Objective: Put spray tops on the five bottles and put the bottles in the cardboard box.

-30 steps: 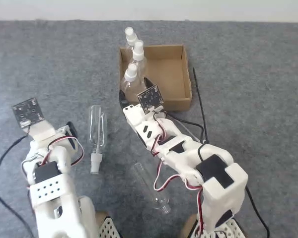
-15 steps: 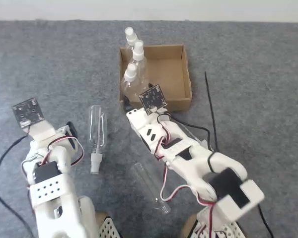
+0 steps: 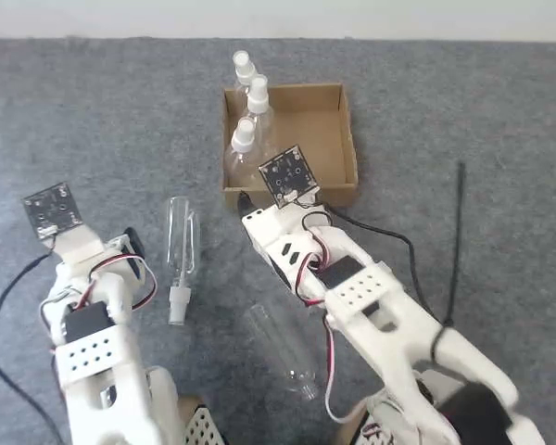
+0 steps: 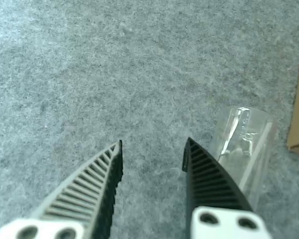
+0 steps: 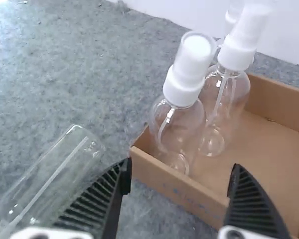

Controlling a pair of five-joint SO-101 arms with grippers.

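The cardboard box (image 3: 329,139) sits at the back centre. Three clear bottles with white spray tops stand along one of its walls: front (image 3: 245,148) (image 5: 179,124), middle (image 3: 258,102) (image 5: 224,99), rear (image 3: 244,67). A fourth bottle with a spray top (image 3: 181,246) (image 4: 244,144) (image 5: 50,172) lies on the carpet between the arms. An uncapped bottle (image 3: 283,348) lies nearer the arm bases. My right gripper (image 5: 181,167) is open just in front of the box's near wall, facing the front bottle. My left gripper (image 4: 154,144) is open over bare carpet beside the lying capped bottle.
Grey carpet (image 3: 463,111) covers the table. A black cable (image 3: 454,241) stands up from the right arm. The right arm (image 3: 352,278) stretches over the carpet beside the uncapped bottle. The box's other half (image 5: 269,149) holds nothing.
The right arm's rear links swung right and lowered, carrying the cable right. Its gripper drew back a little from the front bottle in the box. The left arm kept still.
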